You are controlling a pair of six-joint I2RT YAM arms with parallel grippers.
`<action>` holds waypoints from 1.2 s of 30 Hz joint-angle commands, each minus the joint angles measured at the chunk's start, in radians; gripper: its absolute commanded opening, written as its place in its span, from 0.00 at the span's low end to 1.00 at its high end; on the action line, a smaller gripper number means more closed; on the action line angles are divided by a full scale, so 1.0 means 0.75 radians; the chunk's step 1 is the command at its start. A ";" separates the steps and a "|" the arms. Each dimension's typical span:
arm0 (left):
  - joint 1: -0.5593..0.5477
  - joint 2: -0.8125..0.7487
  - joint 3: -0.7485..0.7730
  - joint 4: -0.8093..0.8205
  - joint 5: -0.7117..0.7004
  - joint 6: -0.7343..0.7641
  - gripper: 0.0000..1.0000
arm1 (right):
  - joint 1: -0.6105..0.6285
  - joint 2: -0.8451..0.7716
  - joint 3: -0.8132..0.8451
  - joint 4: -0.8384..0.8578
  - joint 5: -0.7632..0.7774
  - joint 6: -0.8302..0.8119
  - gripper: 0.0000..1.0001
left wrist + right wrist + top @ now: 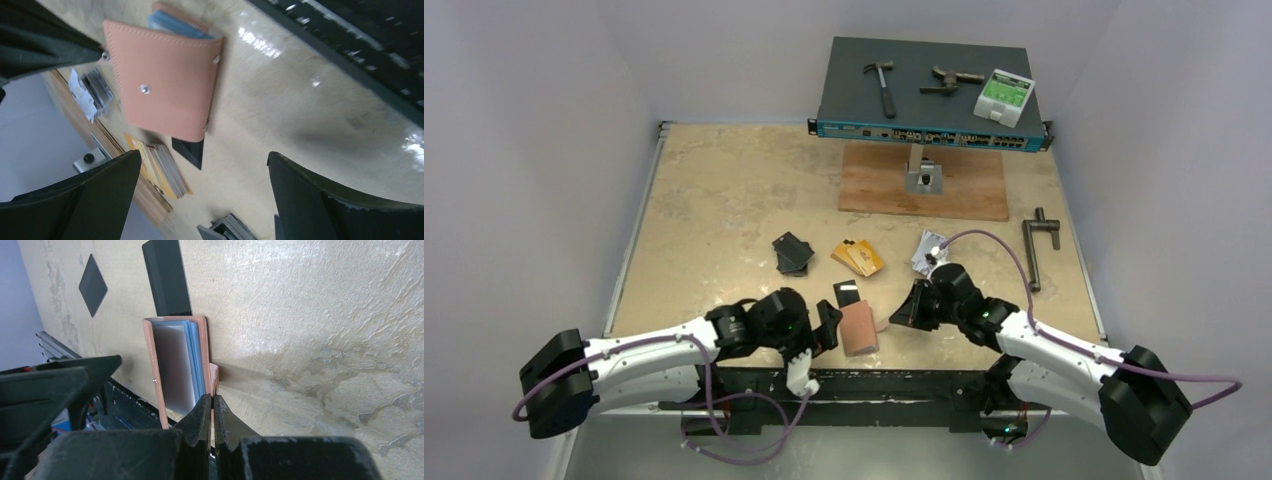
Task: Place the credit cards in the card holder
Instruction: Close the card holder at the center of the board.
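The pink card holder (859, 328) (165, 85) (152, 360) sits near the table's front edge with pale and blue cards showing inside it. My right gripper (906, 308) (212, 400) is shut on the small strap on its right side. My left gripper (829, 328) (204, 156) hangs open just left of it, holding nothing. A single black credit card (848, 294) (190, 150) (167, 277) lies at the holder's far end. Further back lie a black stack (792, 253) (93, 285), an orange-gold stack (858, 258) (157, 170) and a silver-grey stack (927, 252) (92, 92).
A network switch (929, 125) at the back carries a hammer (881, 85), a metal tool (949, 80) and a white-green device (1004, 97). A wooden board (964, 185) with a metal block (922, 178) lies before it. A T-handle tool (1039, 245) lies at the right.
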 commanded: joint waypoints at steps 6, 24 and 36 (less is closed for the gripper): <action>-0.007 0.051 -0.090 0.298 0.290 0.276 0.59 | -0.011 -0.038 0.076 0.025 -0.057 -0.035 0.00; -0.042 0.459 0.318 -0.259 0.147 0.303 0.27 | -0.011 -0.068 0.071 -0.052 -0.099 -0.119 0.00; -0.118 0.648 0.450 -0.292 -0.050 0.194 0.49 | -0.010 -0.029 0.104 0.009 -0.124 -0.117 0.00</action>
